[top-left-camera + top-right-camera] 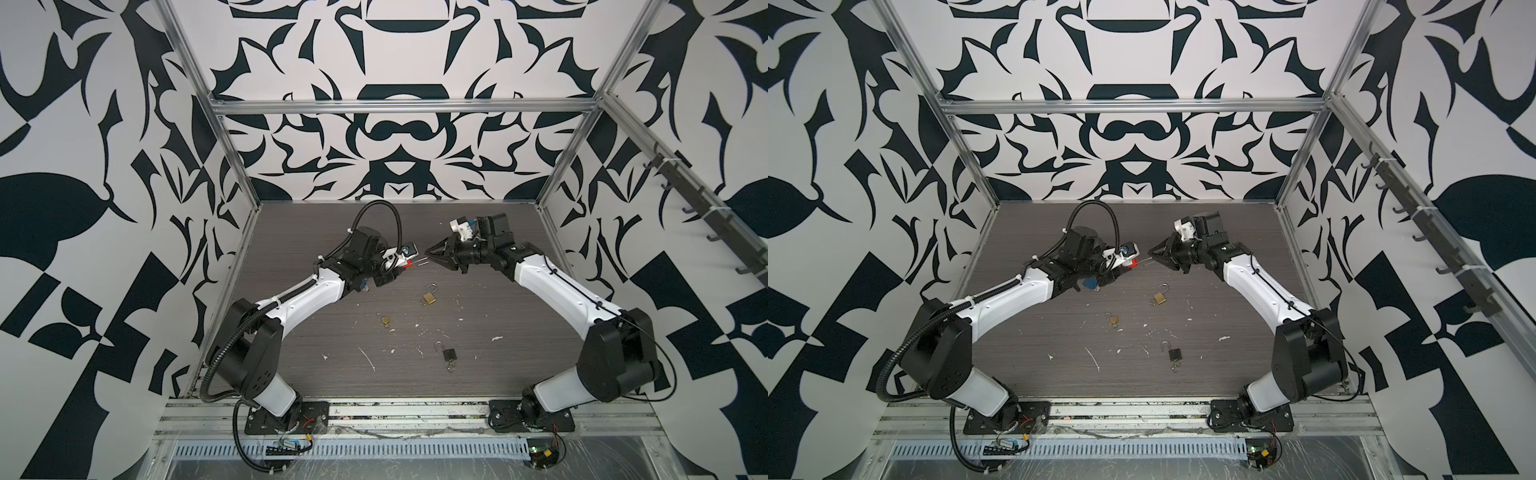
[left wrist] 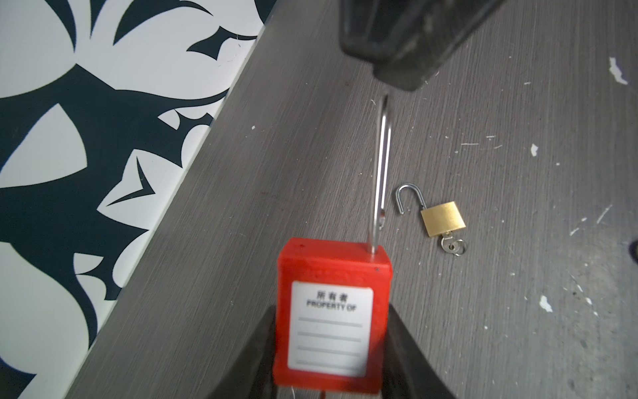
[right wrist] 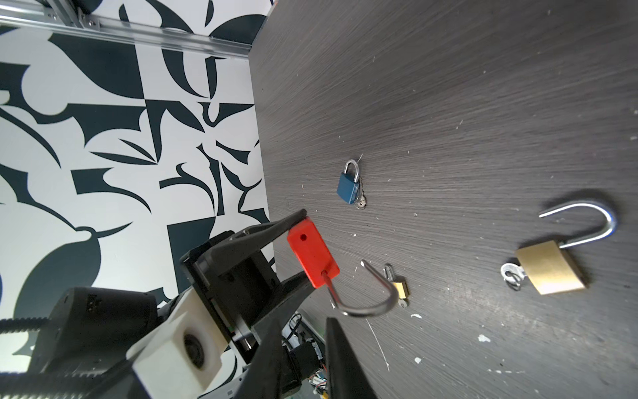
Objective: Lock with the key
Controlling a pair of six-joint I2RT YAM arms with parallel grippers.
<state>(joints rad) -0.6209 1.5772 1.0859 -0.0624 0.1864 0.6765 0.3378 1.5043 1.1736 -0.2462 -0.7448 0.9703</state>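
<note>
I see a red padlock [image 2: 331,311], a boxy plastic body with a long silver shackle [image 2: 379,165]. It is held over the far middle of the grey table [image 1: 498,332], between the two arms. The left gripper [image 1: 405,266] pinches the lock's body, one finger on each side. The shackle points towards the right gripper [image 1: 427,252]. Its fingers are drawn close together right at the shackle's bend. I cannot tell whether they actually grip the metal.

Only the left wrist view shows the lock's white label (it reads "PROPERTY OF" above blank lines). In that view the shackle runs up from one corner of the body to just below the dark tip of the right gripper.

The right wrist view shows what that one cannot. The shackle is an open hook whose free end hangs clear of the body, and the body's top face has an empty hole. It also shows a blue padlock [image 3: 348,188] lying on the table with its shackle closed.

Both wrist views show a brass padlock [image 2: 443,219] lying open with a key in it. Both top views add a small brass padlock [image 1: 385,320] and a black padlock [image 1: 449,354] nearer the arm bases.
</note>
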